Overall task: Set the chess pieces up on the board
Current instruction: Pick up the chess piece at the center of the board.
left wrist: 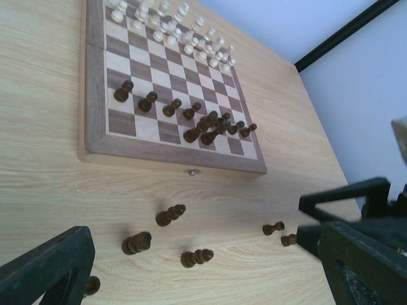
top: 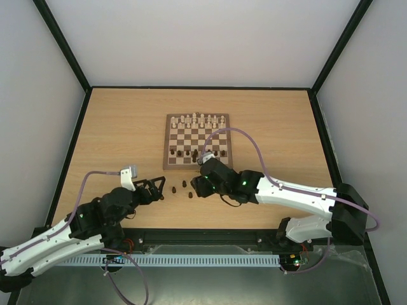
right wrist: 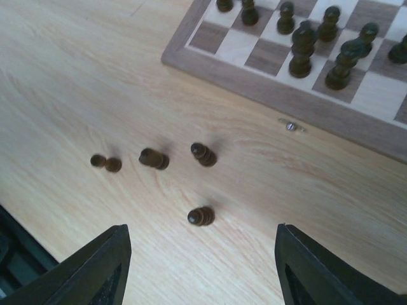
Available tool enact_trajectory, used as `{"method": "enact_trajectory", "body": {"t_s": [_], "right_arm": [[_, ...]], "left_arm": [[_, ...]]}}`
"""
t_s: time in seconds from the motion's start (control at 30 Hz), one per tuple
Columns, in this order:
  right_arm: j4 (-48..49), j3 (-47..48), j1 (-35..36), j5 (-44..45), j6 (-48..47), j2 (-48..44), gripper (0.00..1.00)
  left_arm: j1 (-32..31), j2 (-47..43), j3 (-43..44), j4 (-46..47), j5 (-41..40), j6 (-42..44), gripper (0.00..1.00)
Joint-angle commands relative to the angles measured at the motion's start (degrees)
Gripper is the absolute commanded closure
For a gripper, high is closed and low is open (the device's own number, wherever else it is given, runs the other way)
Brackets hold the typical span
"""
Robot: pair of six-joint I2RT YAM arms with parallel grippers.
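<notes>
table (top: 114, 127): light wood, both arms reach in from 6 o'clock.

board (top: 197, 141): mid-table, with cream chessmen (top: 197, 119) ranked along its 12 o'clock edge.

right gripper (right wrist: 200, 232): low over bare table just off the board's 6 o'clock edge. jaws stand partly apart with nothing between them. one dark man sits just ahead of the gap.

left gripper (left wrist: 191, 222): at 7 o'clock of the board, jaws spread as wide as they go, empty.

chess pieces (right wrist: 200, 216): some dark men stand on the board's near ranks, a full row of pawns with two taller men bunched at the middle. the others are loose on the table beside the 6 o'clock edge, those in clear view all upright.

risks, my reading:
- each man is far smaller than the jaws, so an off-centre pinch could tip it or send it rolling.
- a man tipped over would give little to hold.
- setting a man down into the crowded cluster could topple its neighbours.
- the two grippers hang near each other over the same scatter and could clash.

views:
- the top view gives both arms and the whole board, but the men are specks.
- the right wrist shows four loose men close up, and a small metal clasp (right wrist: 290, 126) on the board's frame.
- the left wrist shows six loose men and the bunching on the board, which the right wrist view shows close up.
</notes>
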Motion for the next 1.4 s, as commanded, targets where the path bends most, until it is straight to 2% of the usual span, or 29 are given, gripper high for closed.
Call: {"method": "enact_trajectory", "body": {"t_s": [0.0,0.17,0.37,0.7,0.77,0.9,1.03,1.13,1.37], "right_arm": [[-4.94,0.44,2.22,-0.23,-1.38,0.69,0.38],[-8.37,5.55,2.55,-0.12,-2.48,5.76,0.41],[-11.07,11.3,2.57,2.0,-3.18,12.08,0.42],[-10.91,15.85,2.57,3.05,-3.69,17.96,0.42],[-10.57,16.05,2.57,2.88,-3.67,17.81,0.37],[-11.95,17.5,2.55,4.16,-3.73,16.95,0.18],[-13.27,19.49,2.55,4.66,-4.32,16.31,0.14],[-13.75,20.58,2.59,4.22,-4.53,17.51,0.17],[-13.55,22.25,2.55,2.34,-4.36,25.14,0.37]], "left_arm": [[-0.2,4.3,5.26,0.22,-4.02,1.71,0.0],[-0.17,7.54,11.03,-1.51,-5.46,3.84,0.0],[-0.17,5.69,17.71,-4.45,-4.88,5.45,0.01],[-0.2,1.3,26.31,-5.48,2.35,9.57,0.0],[-0.17,-0.68,26.87,-5.27,3.36,10.06,0.01],[-0.2,-3.02,27.04,-5.72,3.26,10.2,0.01],[-0.24,-3.47,26.66,-6.15,2.83,10.11,0.0],[-0.21,-3.14,26.43,-6.8,2.14,10.11,0.01],[-0.19,-2.96,25.78,-9.31,-1.1,9.35,0.01]]}}
